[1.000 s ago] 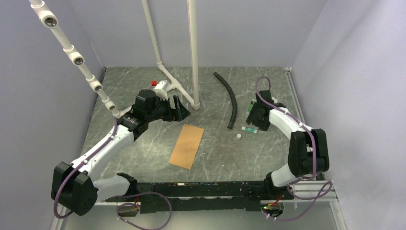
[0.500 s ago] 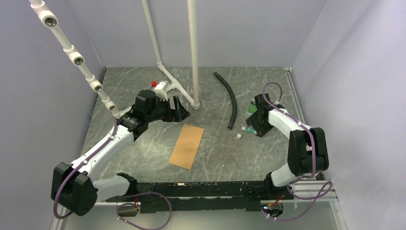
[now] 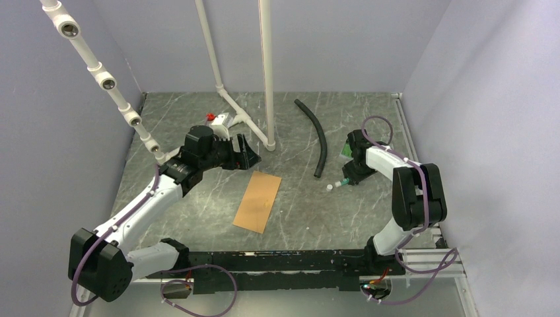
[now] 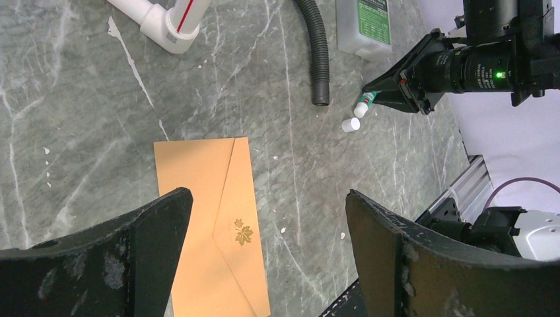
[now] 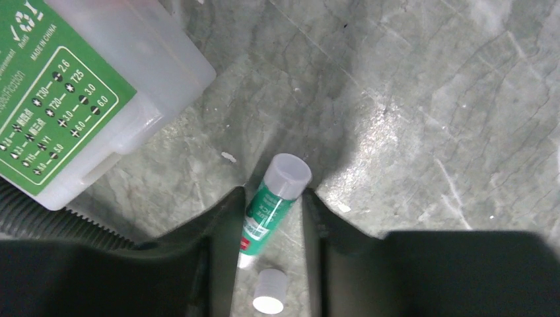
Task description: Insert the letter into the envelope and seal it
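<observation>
Sealing looks like the step in hand. The right gripper (image 5: 272, 231) is down at the table (image 3: 198, 198) on the right side, fingers partway together either side of a small green-labelled glue stick (image 5: 271, 211) that lies slanted between them. One finger seems to touch it and a sliver of stone shows by the other, so I cannot tell if the grip is firm. A loose white cap (image 5: 269, 294) lies just beside the stick, and a clear box (image 5: 86, 86) with a green label sits to the far side.

Over on the left, the left gripper (image 4: 267, 198) hangs above the table with its fingers wide apart, holding nothing. The envelope (image 4: 211, 224) lies flat in the middle of the table, near side of a black hose (image 3: 318, 135), with its pointed flap folded down and a small gold leaf at the tip.

The letter? No pale sheet shows anywhere; it may be inside the envelope, but that's hidden.

Next move, I'd judge: clamp squarely on the stick, lift it and carry it left to the flap. The flap probably needs lifting first. Which end of the stick has the glue is hard to make out.
</observation>
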You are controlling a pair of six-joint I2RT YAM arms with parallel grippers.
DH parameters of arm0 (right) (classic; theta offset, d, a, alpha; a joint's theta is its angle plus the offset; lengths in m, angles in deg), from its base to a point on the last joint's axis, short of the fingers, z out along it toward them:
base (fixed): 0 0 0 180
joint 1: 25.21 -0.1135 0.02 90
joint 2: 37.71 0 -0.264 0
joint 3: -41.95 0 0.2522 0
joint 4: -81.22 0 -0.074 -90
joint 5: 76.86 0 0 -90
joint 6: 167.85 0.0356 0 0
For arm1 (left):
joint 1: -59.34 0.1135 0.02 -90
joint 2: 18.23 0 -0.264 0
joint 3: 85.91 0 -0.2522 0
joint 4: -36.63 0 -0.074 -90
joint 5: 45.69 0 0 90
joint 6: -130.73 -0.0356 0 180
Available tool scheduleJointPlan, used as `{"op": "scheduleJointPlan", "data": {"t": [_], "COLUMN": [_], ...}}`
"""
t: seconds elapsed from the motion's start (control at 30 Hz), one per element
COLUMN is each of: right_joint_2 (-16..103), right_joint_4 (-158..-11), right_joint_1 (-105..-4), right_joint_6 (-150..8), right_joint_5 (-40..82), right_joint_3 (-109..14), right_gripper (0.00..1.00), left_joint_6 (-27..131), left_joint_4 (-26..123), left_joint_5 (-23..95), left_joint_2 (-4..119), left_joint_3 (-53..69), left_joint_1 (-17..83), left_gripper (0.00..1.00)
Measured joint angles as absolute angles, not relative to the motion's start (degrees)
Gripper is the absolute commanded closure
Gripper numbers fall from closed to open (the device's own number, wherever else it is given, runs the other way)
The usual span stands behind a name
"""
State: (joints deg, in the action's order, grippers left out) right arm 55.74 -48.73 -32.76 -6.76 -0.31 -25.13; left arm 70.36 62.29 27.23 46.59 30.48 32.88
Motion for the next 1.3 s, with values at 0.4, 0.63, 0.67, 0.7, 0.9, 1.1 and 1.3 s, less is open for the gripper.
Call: {"op": "scheduleJointPlan", "data": {"t": [0.4,0.63,0.67,0.7,0.9,1.1,1.3], "right_joint_2": [44.8,26.7,25.3,24.4,22.4,23.4,24.0], "right_joint_4": [-52.4,-66.2,-68.7,-70.7,-80.6,-83.9,-87.1], "right_joint_1": [-36.1,-45.5,-47.2,-48.5,-53.8,-55.6,-55.8], "right_joint_6": [-19.3,-33.2,-34.6,-35.4,-39.2,-39.9,-38.4], "right_joint_5": [3.4,19.1,21.7,23.8,34.2,39.0,41.4], "right_joint_3": [-24.5,-23.5,-23.2,-22.9,-21.5,-21.7,-21.9], "right_gripper": [1.00,1.00,1.00,1.00,1.00,1.00,1.00], "left_joint_6": [70.5,74.1,74.8,75.6,82.1,88.3,90.6], "left_joint_4": [62.2,57.3,56.1,54.3,42.3,31.8,29.0], "left_joint_5": [19.5,12.0,10.9,9.6,2.4,0.5,0.5], "left_joint_2": [49.7,54.7,55.1,55.6,58.5,58.5,58.5], "left_joint_3": [28.6,25.4,25.2,25.1,25.5,28.8,29.0], "left_joint_1": [32.4,28.4,28.0,27.6,26.6,26.5,25.3], "left_gripper": [0.07,0.10,0.11,0.13,0.19,0.34,0.50]}}
